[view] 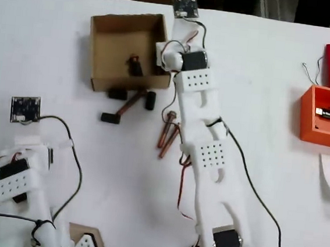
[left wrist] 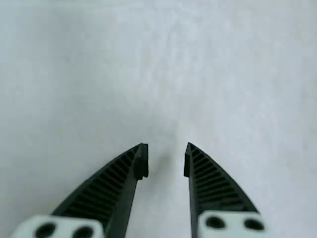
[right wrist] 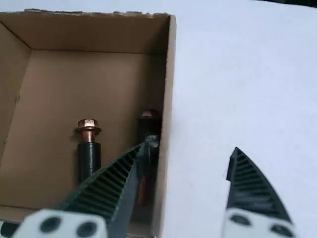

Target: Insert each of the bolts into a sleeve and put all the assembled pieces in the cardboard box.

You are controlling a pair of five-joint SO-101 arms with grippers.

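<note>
Cardboard box (right wrist: pixel 94 32), two sleeved bolts (right wrist: pixel 88 148) inside

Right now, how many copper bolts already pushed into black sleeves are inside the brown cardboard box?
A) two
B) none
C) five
A: the right wrist view shows two inside the brown cardboard box: one sleeved copper bolt on the open floor, another sleeved bolt against the wall beside the open right claw.

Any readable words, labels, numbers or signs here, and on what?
No text can be read.
Cardboard box: plain walls.
Black device in the orange bin: pale mark, too small to read.
Circuit boards, one beyond the box, one on bare table: blurred specks only.
</note>
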